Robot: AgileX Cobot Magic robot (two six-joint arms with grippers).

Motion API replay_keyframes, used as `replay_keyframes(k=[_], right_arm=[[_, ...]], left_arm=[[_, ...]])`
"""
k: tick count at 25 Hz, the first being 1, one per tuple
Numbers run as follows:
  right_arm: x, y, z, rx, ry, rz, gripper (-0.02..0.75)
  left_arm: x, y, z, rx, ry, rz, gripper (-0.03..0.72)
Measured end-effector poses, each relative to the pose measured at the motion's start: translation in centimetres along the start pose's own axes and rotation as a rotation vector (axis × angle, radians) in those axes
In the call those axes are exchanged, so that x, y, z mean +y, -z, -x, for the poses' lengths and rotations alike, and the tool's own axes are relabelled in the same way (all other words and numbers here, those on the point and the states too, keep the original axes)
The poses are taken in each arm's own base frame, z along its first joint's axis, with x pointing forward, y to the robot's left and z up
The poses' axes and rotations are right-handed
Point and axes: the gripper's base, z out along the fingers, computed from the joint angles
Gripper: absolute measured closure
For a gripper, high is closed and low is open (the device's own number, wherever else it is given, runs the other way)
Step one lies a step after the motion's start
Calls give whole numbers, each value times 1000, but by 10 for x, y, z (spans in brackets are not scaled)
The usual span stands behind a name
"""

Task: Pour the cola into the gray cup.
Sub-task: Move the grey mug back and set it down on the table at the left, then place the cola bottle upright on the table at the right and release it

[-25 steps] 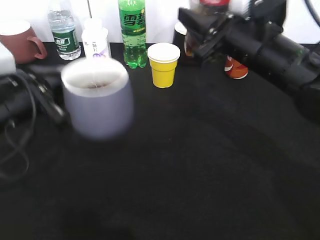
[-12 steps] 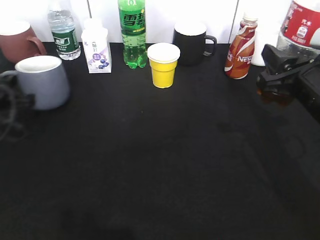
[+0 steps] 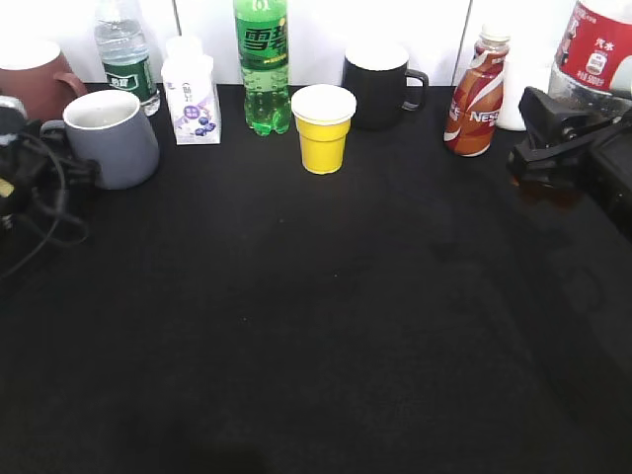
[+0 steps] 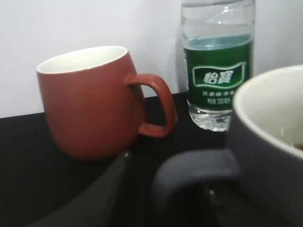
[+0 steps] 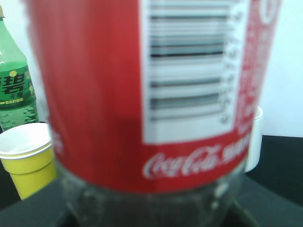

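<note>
The gray cup point(image 3: 111, 140) stands upright on the black table at the far left, its handle pointing left. My left gripper point(image 3: 25, 170) is at that handle. In the left wrist view the cup point(image 4: 272, 146) fills the right side, and my jaws point(image 4: 165, 194) sit on either side of its handle, opening. The cola point(image 3: 598, 47) is upright at the far right, held above the table by my right gripper point(image 3: 549, 136). In the right wrist view its red label point(image 5: 142, 94) fills the frame, and the jaws point(image 5: 151, 218) are mostly hidden behind the bottle.
Along the back edge stand a reddish-brown mug point(image 3: 32, 84), a water bottle point(image 3: 126, 61), a small white bottle point(image 3: 191, 97), a green soda bottle point(image 3: 262, 67), a yellow paper cup point(image 3: 323, 128), a black mug point(image 3: 377, 84) and a Nescafe bottle point(image 3: 474, 97). Cables point(image 3: 39, 212) lie at the left.
A second ago the gray cup was raised near the middle-left and the cola was over the back. The cup came down and moved back-left; the cola swung far right and now holds still.
</note>
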Motion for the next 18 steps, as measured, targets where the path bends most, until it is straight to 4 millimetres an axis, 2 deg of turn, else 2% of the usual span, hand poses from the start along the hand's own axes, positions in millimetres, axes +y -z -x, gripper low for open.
replay_keyframes(k=[5,10,13,16,18], right_arm=[[-14,-4,-1,20,-15,-77,353],[-71,-25,9,-22,34,-194,353],[-104,-54,-7,-19,29,-216,353],[-116,-94,-39,-2,39,-179,353],[-125,-120,-57,-2,48,-168,353]], left_arm=[[4,43,7,36,-4,-2,404],[-4,103,25,55,-7,-52,401],[-10,126,39,131,7,-92,401],[-12,137,57,147,23,-116,401],[-11,139,61,142,27,-116,404]])
